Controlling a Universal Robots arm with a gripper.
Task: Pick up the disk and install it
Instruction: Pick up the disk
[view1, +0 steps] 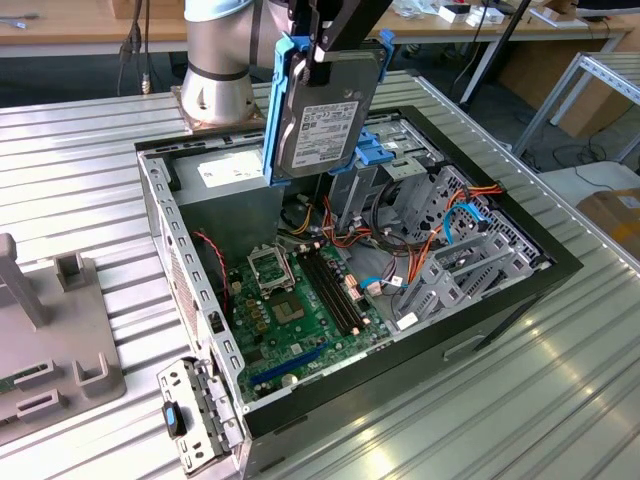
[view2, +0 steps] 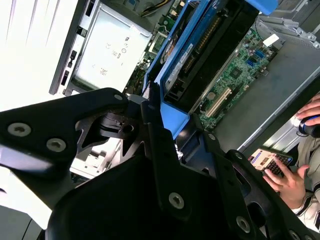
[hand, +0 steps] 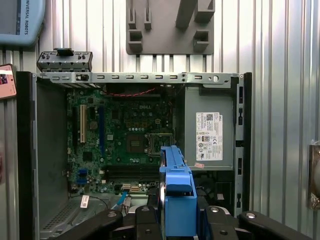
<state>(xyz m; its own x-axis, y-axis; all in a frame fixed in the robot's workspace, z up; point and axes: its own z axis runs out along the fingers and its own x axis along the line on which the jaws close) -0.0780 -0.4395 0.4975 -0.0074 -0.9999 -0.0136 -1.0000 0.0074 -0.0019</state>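
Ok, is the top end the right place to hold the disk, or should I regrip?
Probably yes. The disk hangs roughly upright over the open case, and the gripper pinches its flat faces at the top short end, coming from above. That leaves the blue carrier rails along both long sides and the lower end free.

Exterior view: ribbed metal table (view1: 560, 400) covers 3 through 9 o'clock, with bright glare on the slats at 5 o'clock. Wooden workbench (view1: 70, 28) runs along 10 to 1 o'clock, dark floor (view1: 60, 75) below it. Grey metal rack (view1: 600, 75) at 2 o'clock, cardboard box (view1: 618, 215) at 3 o'clock.
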